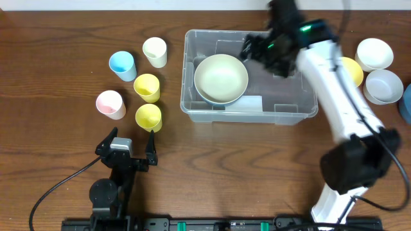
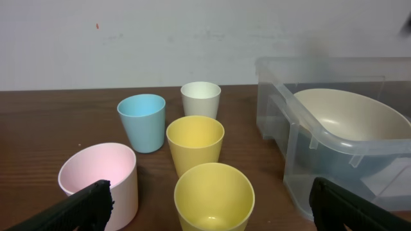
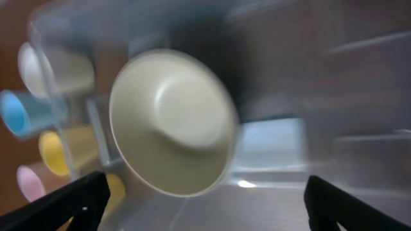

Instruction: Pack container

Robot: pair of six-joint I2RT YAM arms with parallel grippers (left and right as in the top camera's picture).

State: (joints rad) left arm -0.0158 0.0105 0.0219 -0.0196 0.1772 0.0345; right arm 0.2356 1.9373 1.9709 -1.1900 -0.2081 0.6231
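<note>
The clear container point(image 1: 302, 109) stands at the table's middle back, and a cream bowl point(image 1: 221, 78) lies tilted in its left half. My right gripper point(image 1: 264, 50) hovers over the container's far side, open, just right of the bowl. In the right wrist view, its gripper point(image 3: 209, 212) has wide-apart jaws holding nothing. The bowl point(image 3: 170, 122) sits ahead of them on the container floor point(image 3: 359, 96). My left gripper point(image 1: 133, 138) rests open near the front left, just short of a yellow cup point(image 1: 148, 117). The left wrist view puts the container point(image 2: 282, 96) at the right.
Left of the container stand blue point(image 1: 122, 64), cream point(image 1: 155, 51), yellow point(image 1: 147, 86) and pink point(image 1: 110, 103) cups. At the far right lie two white bowls point(image 1: 374, 53) point(image 1: 383, 85), a yellow bowl point(image 1: 353, 67) partly behind my right arm, and a blue bowl point(image 1: 406, 102) at the edge.
</note>
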